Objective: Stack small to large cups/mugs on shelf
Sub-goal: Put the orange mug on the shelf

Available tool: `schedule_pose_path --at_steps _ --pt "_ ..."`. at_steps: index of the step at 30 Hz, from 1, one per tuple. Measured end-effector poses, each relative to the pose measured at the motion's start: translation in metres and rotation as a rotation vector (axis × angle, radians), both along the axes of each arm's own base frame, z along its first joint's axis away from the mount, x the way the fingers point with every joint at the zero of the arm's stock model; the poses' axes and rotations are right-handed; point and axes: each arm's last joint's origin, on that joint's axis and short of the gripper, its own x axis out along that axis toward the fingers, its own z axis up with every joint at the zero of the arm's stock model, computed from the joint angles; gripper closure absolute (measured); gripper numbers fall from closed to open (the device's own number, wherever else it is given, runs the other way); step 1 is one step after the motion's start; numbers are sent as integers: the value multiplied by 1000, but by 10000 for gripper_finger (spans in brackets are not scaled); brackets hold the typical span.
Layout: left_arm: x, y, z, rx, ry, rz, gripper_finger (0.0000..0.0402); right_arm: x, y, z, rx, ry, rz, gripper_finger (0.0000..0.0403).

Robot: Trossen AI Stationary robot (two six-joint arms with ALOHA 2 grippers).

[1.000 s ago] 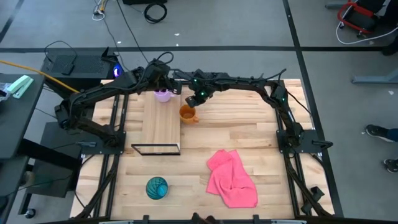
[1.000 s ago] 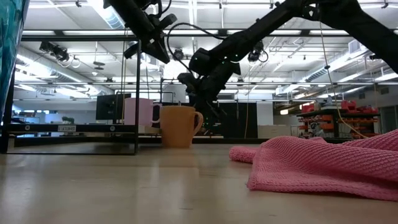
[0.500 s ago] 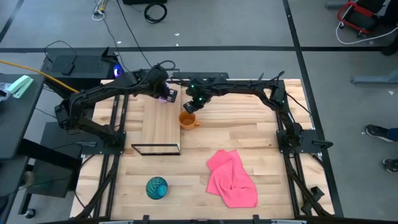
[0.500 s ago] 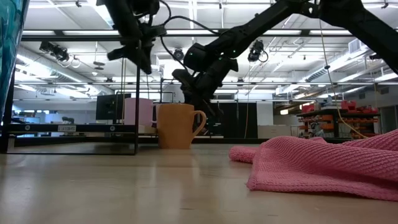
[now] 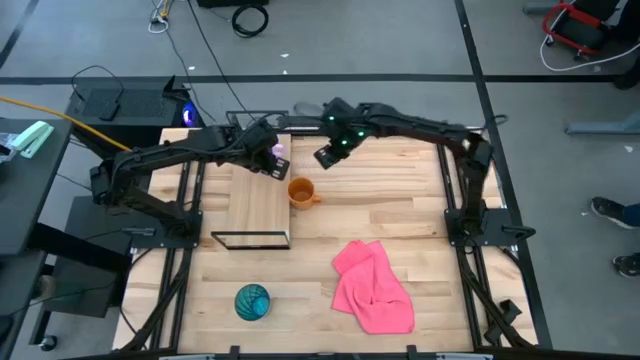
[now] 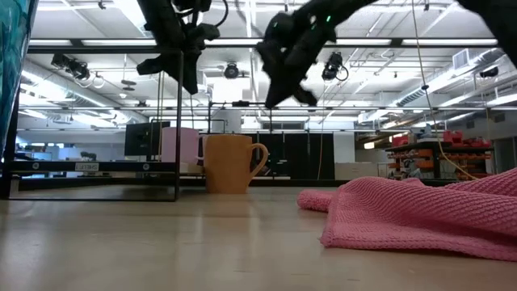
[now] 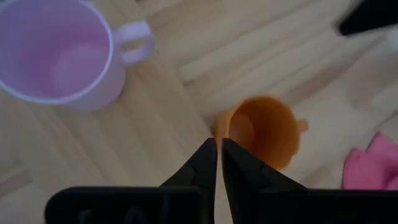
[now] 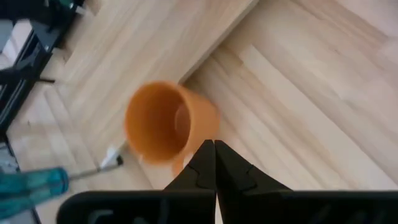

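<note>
The orange mug stands beside the shelf, nearest the left gripper; both grippers' fingers are together.

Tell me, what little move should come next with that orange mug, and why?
Probably the left hand should open and lower beside the orange mug. The mug stands on the table just off the shelf, held by nothing. The purple mug already sits on the shelf. The left hand hovers shut nearest; the right hand, also shut, is farther back.
</note>
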Motion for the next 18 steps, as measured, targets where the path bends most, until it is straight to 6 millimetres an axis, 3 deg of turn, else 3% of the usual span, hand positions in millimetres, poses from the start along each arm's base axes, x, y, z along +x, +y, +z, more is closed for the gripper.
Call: schedule_pose_path --at_steps 4,9,14,18 --pt "5 -2 -1 0 -30 36 366 -24 30 33 -43 22 45 396" --pt "20 -7 -13 -23 -17 34 359 -53 73 58 -116 56 95 382" --pt "35 -10 -32 -51 39 25 354 -78 113 70 -177 55 92 370" --pt "41 -10 -42 -66 74 29 348 -94 137 68 -183 67 67 365"
